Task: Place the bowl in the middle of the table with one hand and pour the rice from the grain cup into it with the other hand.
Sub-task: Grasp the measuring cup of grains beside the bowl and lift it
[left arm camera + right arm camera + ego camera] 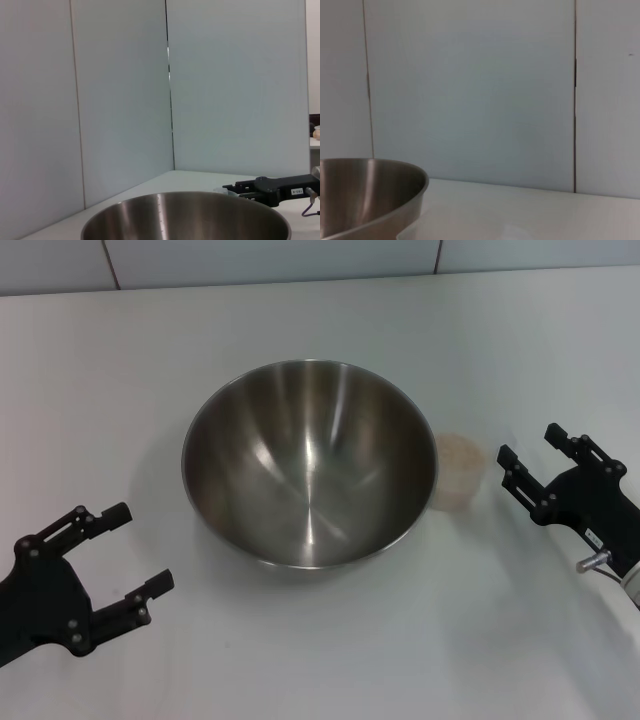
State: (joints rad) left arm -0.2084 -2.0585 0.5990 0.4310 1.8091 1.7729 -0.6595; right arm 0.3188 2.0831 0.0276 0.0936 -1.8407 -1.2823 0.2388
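The steel bowl stands upright and empty in the middle of the white table. The grain cup stands just to the right of it, almost touching its rim, and holds pale rice. My right gripper is open, a short way right of the cup, with nothing in it. My left gripper is open and empty at the front left, apart from the bowl. The left wrist view shows the bowl and the right gripper beyond it. The right wrist view shows the bowl's edge.
Pale wall panels rise along the table's far edge. White tabletop lies bare around the bowl on the front and left sides.
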